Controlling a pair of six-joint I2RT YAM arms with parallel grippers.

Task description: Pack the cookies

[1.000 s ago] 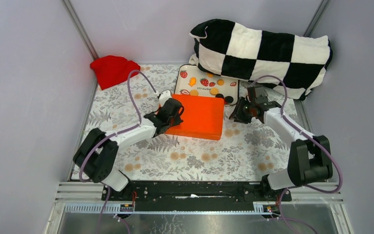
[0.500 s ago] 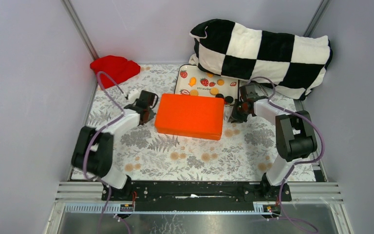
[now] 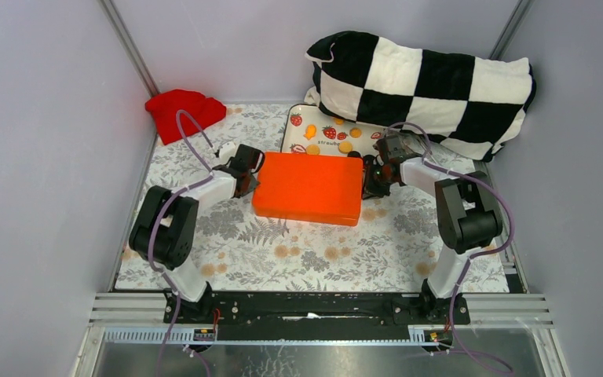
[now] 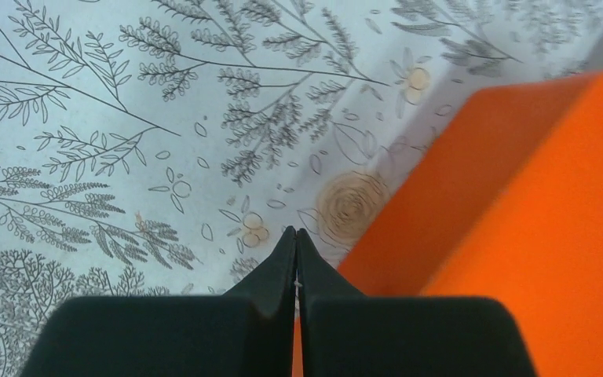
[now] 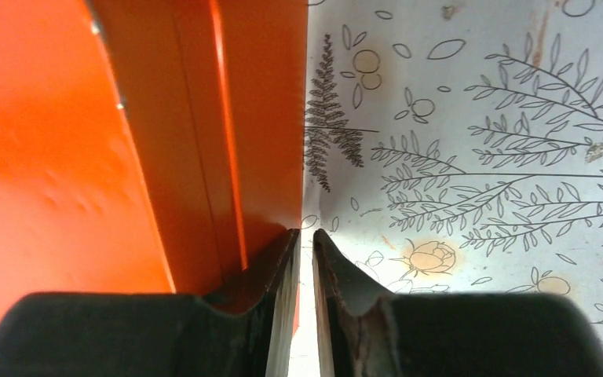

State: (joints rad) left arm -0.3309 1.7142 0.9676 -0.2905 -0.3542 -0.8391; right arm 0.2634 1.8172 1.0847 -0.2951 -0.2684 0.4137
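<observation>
Biggest risk here: skidding the orange box (image 3: pixel 308 187) across the floral surface (image 3: pixel 322 251) instead of opening it, with nothing pinning it down. Left end effector (image 4: pixel 295 236) pressed fully together, empty, just beside the box's left wall. Right end effector (image 5: pixel 305 236) at the box's right edge, fingers almost together with only a slit left. Cannot tell whether clamped on the lip or merely alongside; a weak pinch there could slip off. Any shove away from the arms would ram the strawberry-print tray (image 3: pixel 289 143) directly behind the box and scatter the cookies (image 3: pixel 345 146). Small flat discs, mostly orange-yellow, a few black, lying loose on that tray; apparently none packed yet.
</observation>
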